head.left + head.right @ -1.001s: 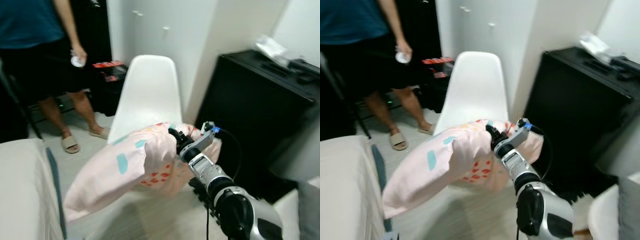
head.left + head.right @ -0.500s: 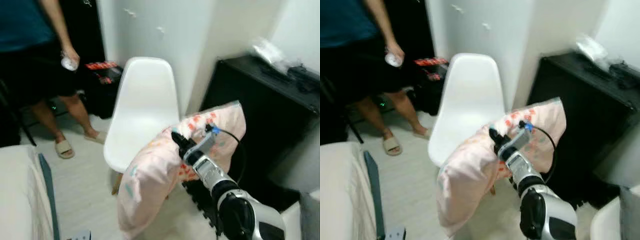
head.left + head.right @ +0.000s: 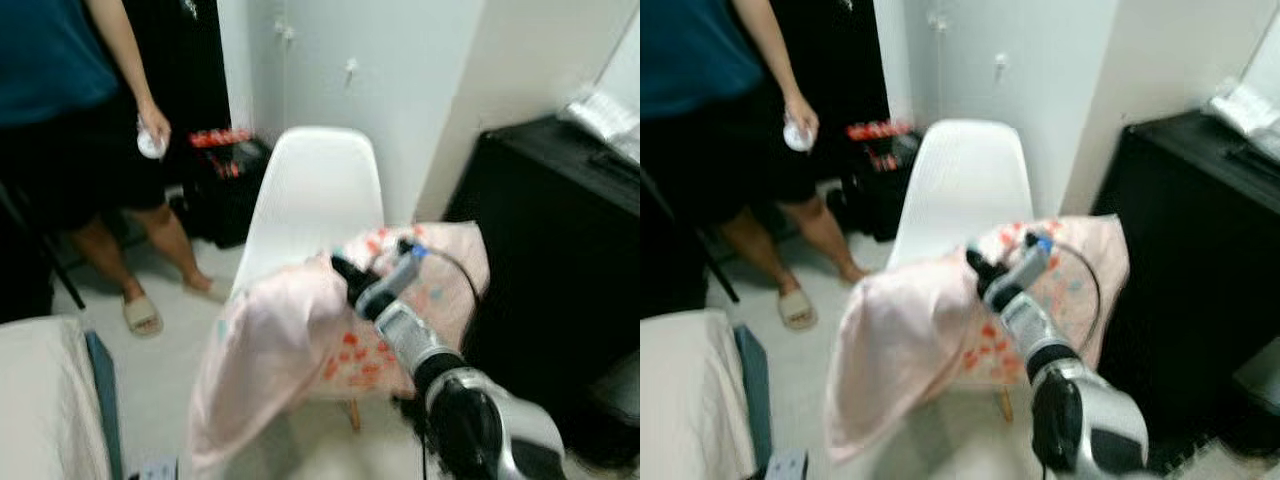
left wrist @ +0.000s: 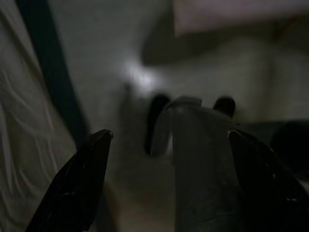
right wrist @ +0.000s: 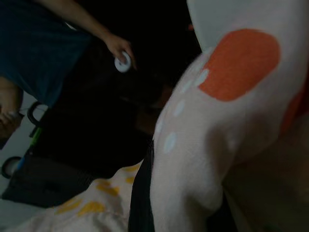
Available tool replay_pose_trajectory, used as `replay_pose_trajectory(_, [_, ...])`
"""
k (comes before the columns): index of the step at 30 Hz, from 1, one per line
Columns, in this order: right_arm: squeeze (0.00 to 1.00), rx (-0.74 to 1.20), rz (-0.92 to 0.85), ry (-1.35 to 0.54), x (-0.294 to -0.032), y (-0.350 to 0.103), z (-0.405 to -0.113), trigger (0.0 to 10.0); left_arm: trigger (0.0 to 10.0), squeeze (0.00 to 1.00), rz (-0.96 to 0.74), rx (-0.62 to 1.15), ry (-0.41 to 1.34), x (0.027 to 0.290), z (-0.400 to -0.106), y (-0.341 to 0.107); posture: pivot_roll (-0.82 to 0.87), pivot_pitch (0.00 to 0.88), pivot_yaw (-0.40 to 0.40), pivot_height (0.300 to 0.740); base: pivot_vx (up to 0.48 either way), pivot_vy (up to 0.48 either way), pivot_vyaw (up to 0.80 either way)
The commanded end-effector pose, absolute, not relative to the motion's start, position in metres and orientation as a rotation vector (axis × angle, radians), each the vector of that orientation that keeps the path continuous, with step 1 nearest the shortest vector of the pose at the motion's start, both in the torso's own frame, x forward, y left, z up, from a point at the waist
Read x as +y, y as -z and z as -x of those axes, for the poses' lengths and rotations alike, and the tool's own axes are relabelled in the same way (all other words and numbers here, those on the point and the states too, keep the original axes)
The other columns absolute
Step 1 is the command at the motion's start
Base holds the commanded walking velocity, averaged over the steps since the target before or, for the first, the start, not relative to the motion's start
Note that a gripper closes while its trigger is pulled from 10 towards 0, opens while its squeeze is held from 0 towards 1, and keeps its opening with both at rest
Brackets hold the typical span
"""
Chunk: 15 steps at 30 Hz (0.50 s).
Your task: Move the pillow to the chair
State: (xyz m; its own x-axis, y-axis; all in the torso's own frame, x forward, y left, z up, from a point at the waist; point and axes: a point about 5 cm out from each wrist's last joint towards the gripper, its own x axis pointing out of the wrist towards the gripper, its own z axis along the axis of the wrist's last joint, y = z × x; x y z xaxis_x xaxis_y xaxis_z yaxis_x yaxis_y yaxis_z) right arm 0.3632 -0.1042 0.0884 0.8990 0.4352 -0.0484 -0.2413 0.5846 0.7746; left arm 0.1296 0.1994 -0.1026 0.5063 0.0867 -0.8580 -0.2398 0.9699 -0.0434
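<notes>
Pillow [image 3: 290, 350] draped over right hand [image 3: 345, 272] (apparently pinched).

Pillow [image 3: 300, 350]: pale pink, soft, with orange-red and light blue spots. Centre to lower centre of the head views, draped in folds, its left end hanging low toward the floor, its right end bunched higher against the chair's seat.

Chair [image 3: 318, 205]: white moulded shell, upright, centre of frame, its seat partly covered by the pillow.
</notes>
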Motion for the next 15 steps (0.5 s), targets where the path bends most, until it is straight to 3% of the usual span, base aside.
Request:
replay_pose_trajectory(1, [0.0, 0.196, -0.86, -0.427, -0.098, -0.099, -0.368, 10.0, 10.0, 0.0, 0.169, 1.073, -0.194, 0.197, -0.117, 0.107, 0.07, 0.027, -0.069, 0.74, 0.409, 0.0, 0.0])
replay_pose_trajectory(8, [0.0, 0.187, -0.87, -0.512, -0.089, -0.108, -0.37, 10.0, 10.0, 0.0, 0.166, 1.071, -0.188, 0.197, -0.118, 0.107, 0.07, 0.024, -0.069, 0.74, 0.409, 0.0, 0.0])
replay_pose_trajectory(12, [0.0, 0.315, -0.624, -0.554, -0.066, -0.098, -0.364, 10.0, 10.0, 0.0, 0.162, 1.074, -0.19, 0.197, -0.118, 0.107, 0.06, 0.023, -0.069, 0.74, 0.359, 0.0, 0.0])
replay_pose_trajectory(15, [0.0, 0.336, -0.465, -0.454, -0.061, -0.094, -0.364, 10.0, 10.0, 0.0, 0.165, 1.079, -0.198, 0.197, -0.117, 0.107, 0.06, 0.024, -0.07, 0.74, 0.274, 0.0, 0.0])
